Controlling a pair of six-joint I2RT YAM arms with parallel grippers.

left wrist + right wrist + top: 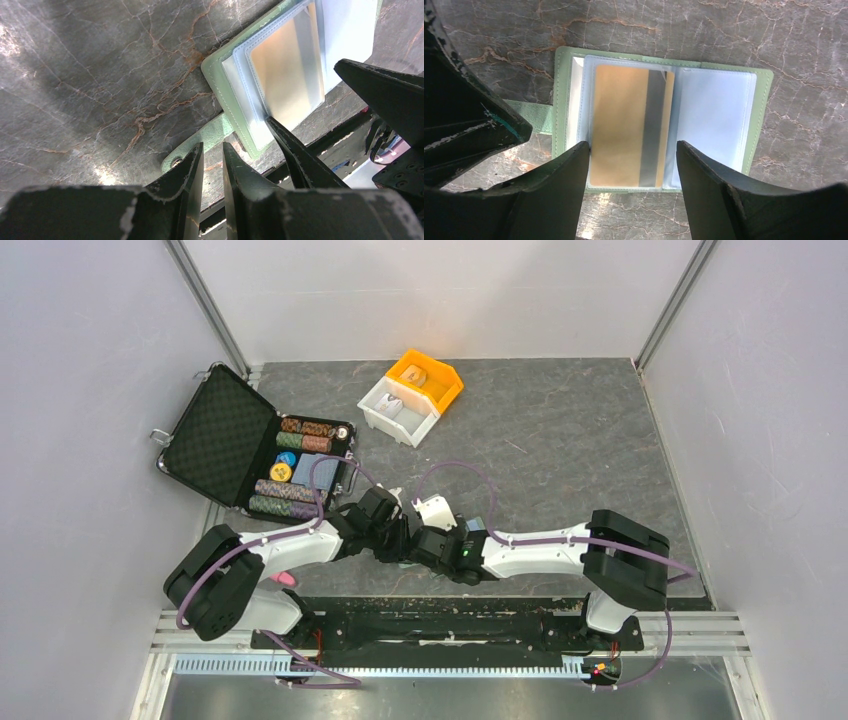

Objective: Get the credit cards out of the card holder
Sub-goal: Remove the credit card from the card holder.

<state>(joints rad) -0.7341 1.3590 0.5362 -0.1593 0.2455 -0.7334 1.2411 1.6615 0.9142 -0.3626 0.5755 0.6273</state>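
Right gripper (632,147) is spread wide, hanging at a slant over the open card holder (764,100), one finger on each side of the pocket with the orange card (619,125). That card sits fully in its clear sleeve.

Left gripper (212,150) comes in low at the holder's tab (210,137), fingers nearly together with just a slim gap. Honestly can't tell if it's pinching the tab or only pressing on it.

From above, both arms bend inward and their wrists meet over the holder, so it's pretty much hidden in that view.

Holder lies flat on a dark marbled table (560,440), close to the front edge. Pale walls all round. Black case (215,435) with poker chips (285,490) is left of the holder, while an orange bin (445,375) and a white bin (385,405) are well behind it.

The holder's other pocket looks pale and glary; no idea if there's a card in it.
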